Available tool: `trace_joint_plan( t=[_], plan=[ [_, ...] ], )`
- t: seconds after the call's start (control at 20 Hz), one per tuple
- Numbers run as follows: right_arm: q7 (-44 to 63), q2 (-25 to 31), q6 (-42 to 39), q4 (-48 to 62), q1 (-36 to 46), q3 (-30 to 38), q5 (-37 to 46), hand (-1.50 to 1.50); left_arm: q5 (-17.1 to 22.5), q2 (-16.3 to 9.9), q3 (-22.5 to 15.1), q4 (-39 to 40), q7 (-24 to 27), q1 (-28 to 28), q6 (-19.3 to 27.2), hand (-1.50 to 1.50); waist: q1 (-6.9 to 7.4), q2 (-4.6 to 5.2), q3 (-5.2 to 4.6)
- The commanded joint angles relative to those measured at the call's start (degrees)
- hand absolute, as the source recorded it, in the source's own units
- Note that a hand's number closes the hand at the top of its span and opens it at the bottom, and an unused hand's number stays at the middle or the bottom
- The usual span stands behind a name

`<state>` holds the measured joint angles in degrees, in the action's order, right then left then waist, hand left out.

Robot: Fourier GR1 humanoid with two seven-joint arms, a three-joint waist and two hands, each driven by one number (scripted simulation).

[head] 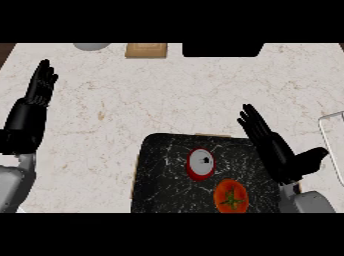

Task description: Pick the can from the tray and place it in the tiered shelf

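Observation:
A red can [200, 163] with a white top lies on the black speckled tray [160, 175] near the counter's front edge. A tomato [232, 196] sits on the same tray just in front of the can. My right hand [274, 150] is open, fingers straight, over the tray's right edge, a short way right of the can and not touching it. My left hand [31, 112] is open at the left side of the counter, fingers pointing up, resting. A grey metal piece, possibly the tiered shelf [342, 145], shows at the right edge, mostly cut off.
At the counter's far edge sit a grey round object [91, 46], a small tan wooden block [146, 50] and a black object [223, 49]. Pale marble counter [145, 95] stretches between them and the tray.

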<state>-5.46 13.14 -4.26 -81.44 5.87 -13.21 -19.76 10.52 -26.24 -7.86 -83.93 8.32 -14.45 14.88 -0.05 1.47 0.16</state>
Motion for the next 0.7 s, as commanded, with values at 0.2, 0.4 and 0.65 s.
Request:
trace_joint_plan(
  t=[0.2,0.4,0.65],
  plan=[
    [13.74,2.33,18.55,-13.37,3.04,4.70,7.56,-1.50,-3.22,5.66,-6.17,2.82,-5.87,0.79,1.19,0.00,-1.91,-1.95,-0.34],
    [10.31,11.19,22.53,-4.87,-2.25,7.66,14.62,1.50,-1.25,3.92,-4.89,3.47,-5.30,2.32,-1.14,0.00,-4.68,-0.51,-2.36],
    [5.33,-1.09,47.37,-6.55,-7.98,9.78,23.90,-1.50,-0.89,5.85,-7.28,1.84,-8.15,3.05,-1.74,0.00,-2.11,-1.82,-0.25]
  ],
)
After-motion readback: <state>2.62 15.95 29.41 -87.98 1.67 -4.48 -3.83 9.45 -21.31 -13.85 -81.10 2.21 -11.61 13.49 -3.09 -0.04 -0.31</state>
